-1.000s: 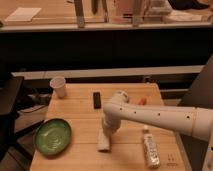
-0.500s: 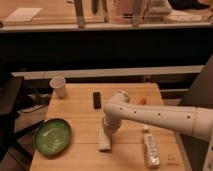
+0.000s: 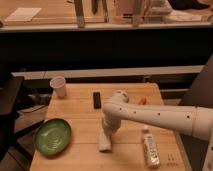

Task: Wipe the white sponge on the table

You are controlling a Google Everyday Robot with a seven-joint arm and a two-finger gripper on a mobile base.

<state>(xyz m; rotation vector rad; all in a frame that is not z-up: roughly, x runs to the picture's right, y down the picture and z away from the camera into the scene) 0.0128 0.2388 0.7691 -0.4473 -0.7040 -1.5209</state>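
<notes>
The table (image 3: 80,117) is a light tan wooden top. My white arm reaches in from the right, and its wrist bends down over the middle of the table. The gripper (image 3: 105,141) points down at the front centre. A small whitish block, the white sponge (image 3: 104,146), sits right at the gripper's tip, against the tabletop. The two are hard to tell apart where they meet.
A green plate (image 3: 52,136) lies at the front left. A white paper cup (image 3: 59,86) stands at the back left. A black bar (image 3: 96,99) lies behind the gripper. A clear bottle with a white label (image 3: 150,149) lies at the front right, and a small orange thing (image 3: 142,100) shows behind the arm.
</notes>
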